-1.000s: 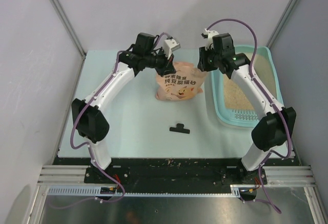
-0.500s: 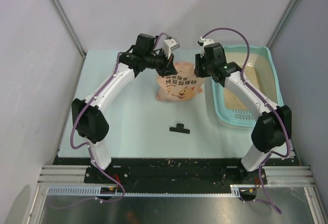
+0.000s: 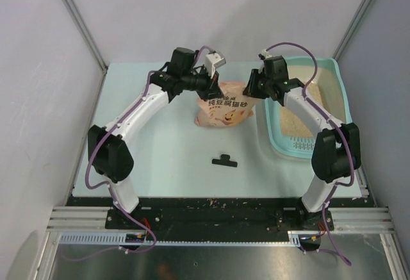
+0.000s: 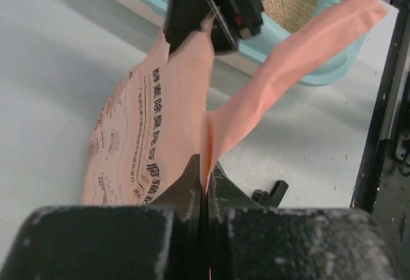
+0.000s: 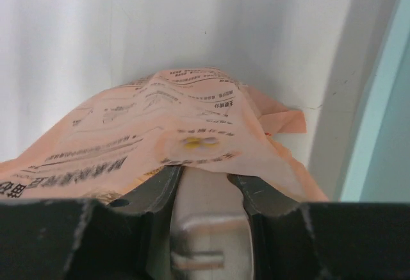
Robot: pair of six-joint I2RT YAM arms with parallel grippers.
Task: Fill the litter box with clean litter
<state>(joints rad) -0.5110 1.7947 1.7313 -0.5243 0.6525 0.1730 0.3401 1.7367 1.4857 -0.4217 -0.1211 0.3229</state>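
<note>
Pale table (image 3: 154,145), grey-walled bay: left gripper (image 4: 204,174) pinching the peach bag's (image 3: 223,108) top, right gripper (image 5: 205,177) gripping its other corner, beside the part-filled litter box (image 3: 272,136); next, likely lifting and tipping clean litter (image 3: 296,121) in.

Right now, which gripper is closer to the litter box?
Right. The right gripper is at the bag beside the litter box; the left gripper pinches the bag's top farther left.
</note>
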